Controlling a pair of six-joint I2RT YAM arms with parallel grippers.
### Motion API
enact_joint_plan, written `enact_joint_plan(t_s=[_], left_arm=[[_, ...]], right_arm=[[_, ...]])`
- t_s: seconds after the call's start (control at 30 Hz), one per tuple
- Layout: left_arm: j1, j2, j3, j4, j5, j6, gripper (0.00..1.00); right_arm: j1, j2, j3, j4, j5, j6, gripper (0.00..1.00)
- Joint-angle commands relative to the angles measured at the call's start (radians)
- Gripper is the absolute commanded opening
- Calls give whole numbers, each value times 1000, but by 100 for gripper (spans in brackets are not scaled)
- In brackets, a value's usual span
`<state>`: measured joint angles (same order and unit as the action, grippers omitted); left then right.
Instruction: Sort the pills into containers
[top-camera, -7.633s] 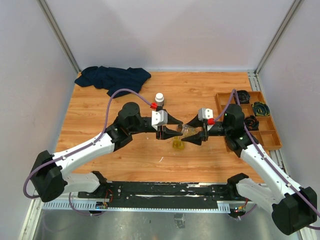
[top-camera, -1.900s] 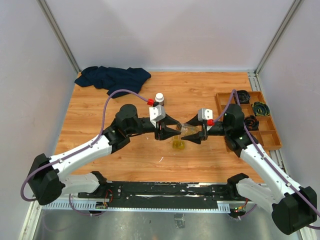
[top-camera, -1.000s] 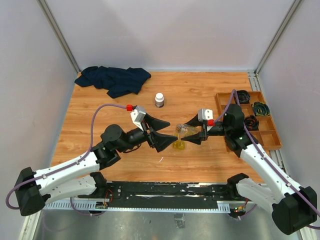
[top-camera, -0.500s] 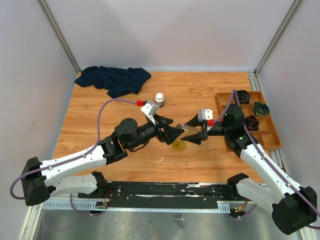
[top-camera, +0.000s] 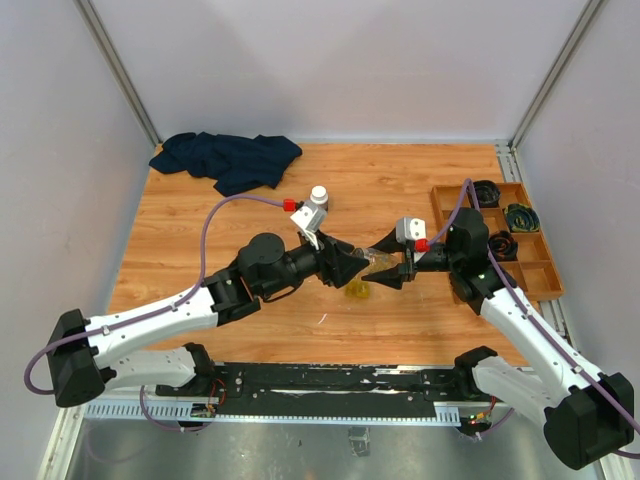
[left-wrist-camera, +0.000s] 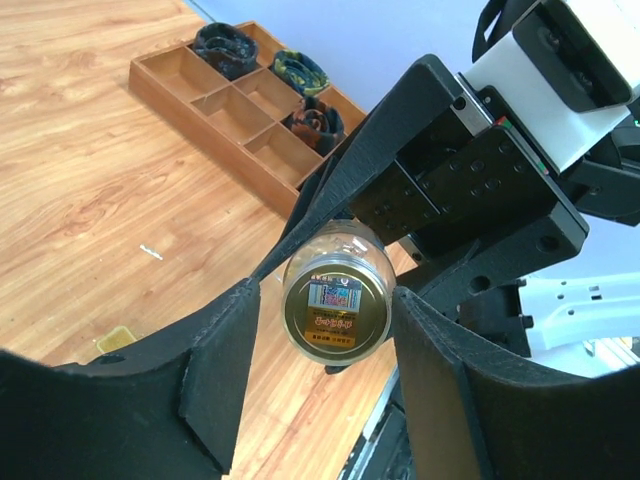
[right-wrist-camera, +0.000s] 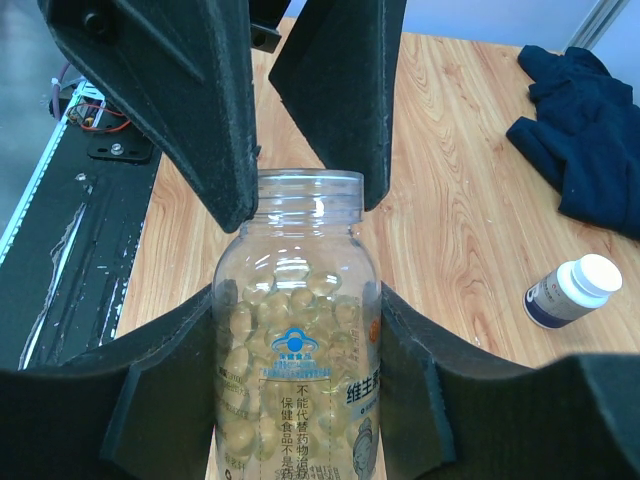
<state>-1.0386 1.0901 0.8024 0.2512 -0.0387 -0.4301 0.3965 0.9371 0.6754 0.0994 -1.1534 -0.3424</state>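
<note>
The yellow case (top-camera: 357, 289) is seen lying flat on the wooden table (top-camera: 200, 230), near its middle and directly under the spot where the two grippers meet. It is touched by neither gripper. In the left wrist view only a corner of it is shown, low on the left, beside one black finger.

Just above it a clear bottle (right-wrist-camera: 297, 340) is held off the table, lying roughly level. It is filled to about the shoulder with pale yellow pills (right-wrist-camera: 285, 300), and Chinese print is carried on its label. Its body is clamped on both sides by the right gripper (top-camera: 382, 268), with the mouth turned toward the left arm. No cap is seen on that mouth in the right wrist view. From the left wrist a gold round end with a small printed label is shown.

The mouth end is straddled by the left gripper (left-wrist-camera: 325, 295). Its fingers (left-wrist-camera: 215, 370) are set partly apart, one on each side of the neck. A narrow gap is left on one side, and the other side is nearly touched.

A white-capped bottle (top-camera: 318, 198) is stood upright farther back, close to the left wrist. A brown compartment tray (top-camera: 535, 272) with dark coiled items in its far cells is placed at the right edge. A dark blue cloth (top-camera: 228, 157) is bunched at the far left corner
</note>
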Motion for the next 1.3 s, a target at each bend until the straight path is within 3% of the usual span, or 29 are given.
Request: enact_joint_plan(t_s=[0.0,0.07,0.13,0.23,0.6,0.97,1.03,1.17,1.27], left_arm=[[-11,10,36,-13,33,10,57],[-12,13,39,-23,43,15,52],[-11,13,42,-26,55,35,33],[-10,-2,23,2,86,109,16],[-9,-32,-3,2,292,427,9],[45,-10,36,-29,355,401,0],[53,-8,28,-17,353,375,0],[67,-5,13,0,348,335,0],[79,-6,1,14,350,312,0]], right_arm=[[-4,-2,16,12,-22,5,1],[-4,-2,15,13,-22,5,1],[-4,-1,17,13,-22,5,1],[-4,-3,17,12,-22,4,0],[-4,-4,18,12,-24,6,0],[-3,-6,14,14,-22,5,2],[-4,-8,13,15,-22,5,8],[-4,-11,7,16,-25,0,42],[-4,-14,6,17,-28,-1,60]])
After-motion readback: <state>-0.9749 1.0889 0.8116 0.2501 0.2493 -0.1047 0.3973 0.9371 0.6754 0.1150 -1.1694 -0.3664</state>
